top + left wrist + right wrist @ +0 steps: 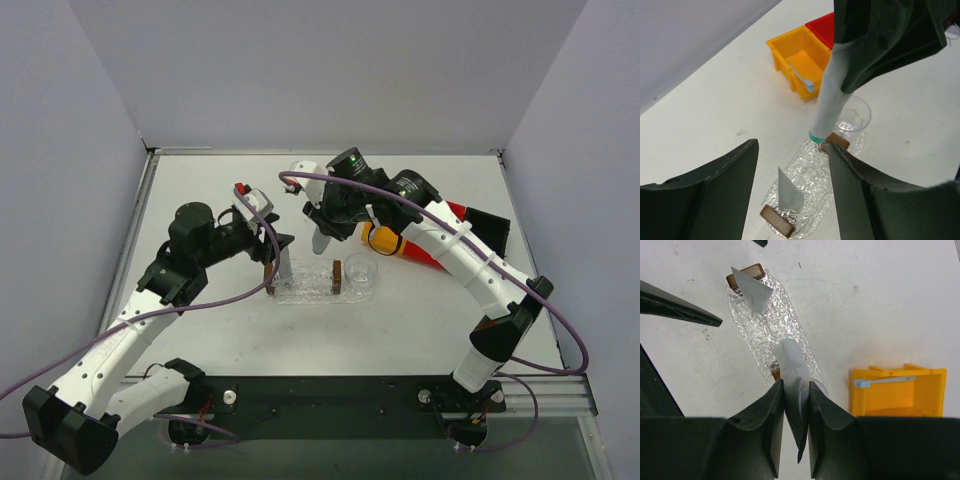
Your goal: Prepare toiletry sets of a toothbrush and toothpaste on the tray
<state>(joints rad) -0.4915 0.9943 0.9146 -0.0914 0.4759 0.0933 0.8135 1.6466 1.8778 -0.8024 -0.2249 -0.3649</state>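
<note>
Low in the right wrist view the right gripper point(796, 388) is closed on the toothpaste point(790, 357), over the tray point(767, 322) mid-frame; it seems light, soft, best held by its flat tail. The left gripper point(790, 152) stands part open, empty.

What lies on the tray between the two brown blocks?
Only one toothpaste, standing by the far block; the rest of the tray is bare, in the right wrist view.
</note>
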